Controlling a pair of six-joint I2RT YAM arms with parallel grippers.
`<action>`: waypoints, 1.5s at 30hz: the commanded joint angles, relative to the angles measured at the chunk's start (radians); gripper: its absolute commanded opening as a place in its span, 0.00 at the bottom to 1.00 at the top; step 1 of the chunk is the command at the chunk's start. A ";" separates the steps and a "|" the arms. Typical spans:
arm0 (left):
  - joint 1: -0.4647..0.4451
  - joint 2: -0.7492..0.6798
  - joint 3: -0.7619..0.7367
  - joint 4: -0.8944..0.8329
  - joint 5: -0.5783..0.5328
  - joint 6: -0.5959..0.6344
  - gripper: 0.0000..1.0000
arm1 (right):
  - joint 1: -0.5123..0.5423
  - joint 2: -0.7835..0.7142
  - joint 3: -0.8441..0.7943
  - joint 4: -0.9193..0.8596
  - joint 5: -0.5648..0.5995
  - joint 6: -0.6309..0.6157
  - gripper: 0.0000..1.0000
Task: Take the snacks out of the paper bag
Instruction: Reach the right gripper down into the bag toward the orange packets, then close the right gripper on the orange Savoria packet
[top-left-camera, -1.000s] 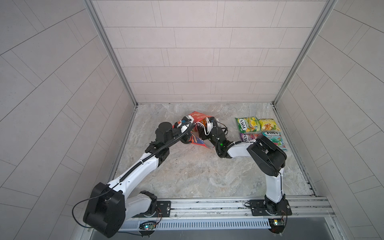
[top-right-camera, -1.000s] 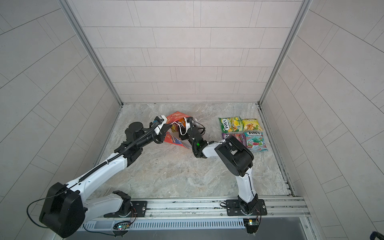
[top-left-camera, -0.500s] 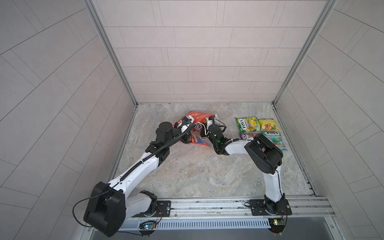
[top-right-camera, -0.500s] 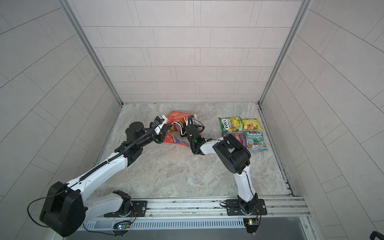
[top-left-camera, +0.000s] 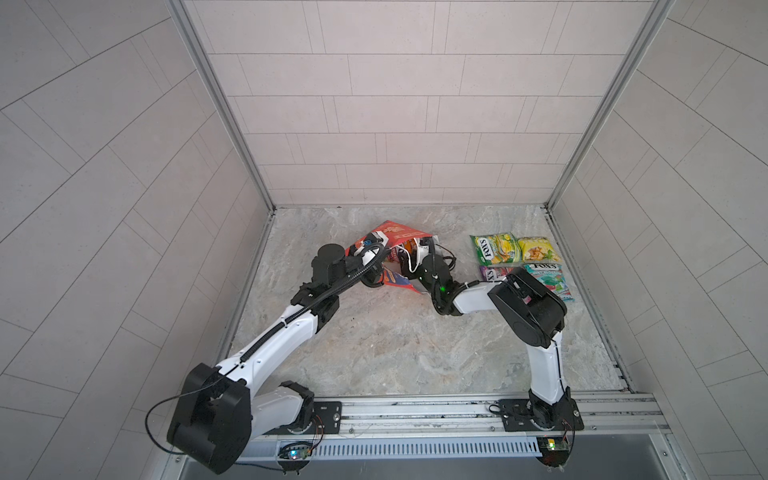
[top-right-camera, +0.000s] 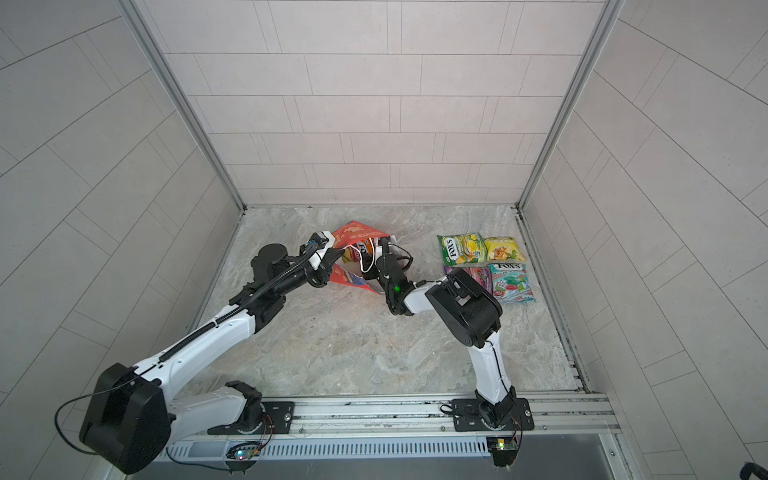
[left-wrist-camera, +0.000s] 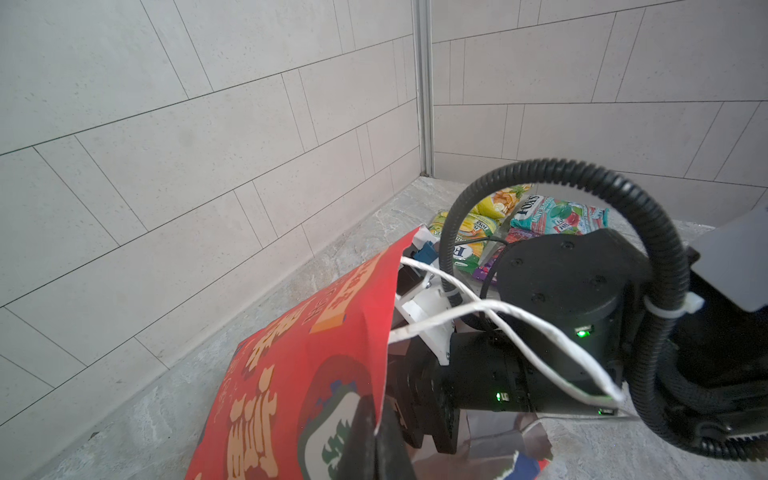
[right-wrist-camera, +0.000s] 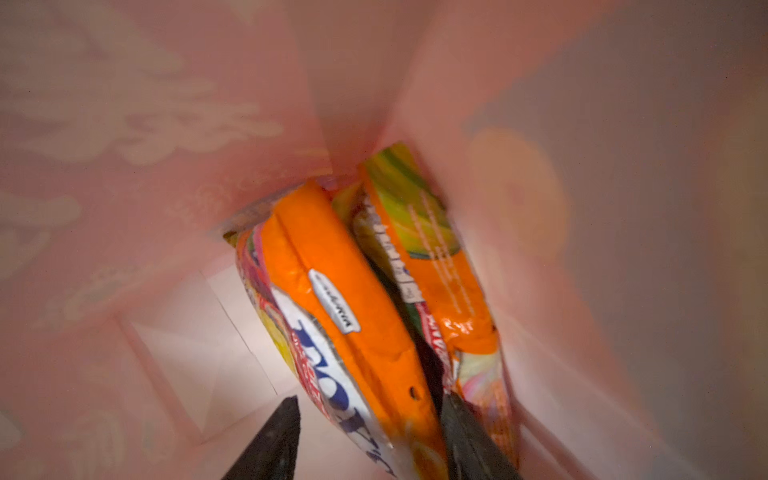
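Inside the bag (right-wrist-camera: 166, 124), the right gripper (right-wrist-camera: 370, 399) stands part-open astride the orange packet (right-wrist-camera: 345, 291), one finger clear of it, not yet pinching. A second packet (right-wrist-camera: 440, 266) leans against it. Both look light, glossy and slippery. The flat sealed edge nearest the jaws seems the safest hold. The left gripper (left-wrist-camera: 376, 415) is clamped on the bag's rim. In a top view the bag sits toward the table's (top-left-camera: 395, 353) 12 o'clock. Beyond it, at the bag's 3 o'clock, lie the green packet (top-left-camera: 494, 249), yellow packet (top-left-camera: 538, 249), purple packet (top-left-camera: 492, 272) and teal packet (top-left-camera: 548, 280).

Red bag (top-left-camera: 392, 230) tilted; 2 orange pkts (right-wrist-camera: 332, 257) inside
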 joint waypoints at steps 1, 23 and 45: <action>-0.005 -0.012 0.004 0.080 0.040 0.002 0.00 | -0.011 -0.010 0.045 -0.074 0.085 0.018 0.73; -0.004 -0.013 -0.003 0.080 0.041 0.017 0.00 | -0.012 0.008 0.122 -0.183 0.121 0.092 0.07; -0.005 0.018 0.004 0.062 0.008 0.035 0.00 | -0.010 -0.298 -0.192 0.012 -0.128 0.055 0.04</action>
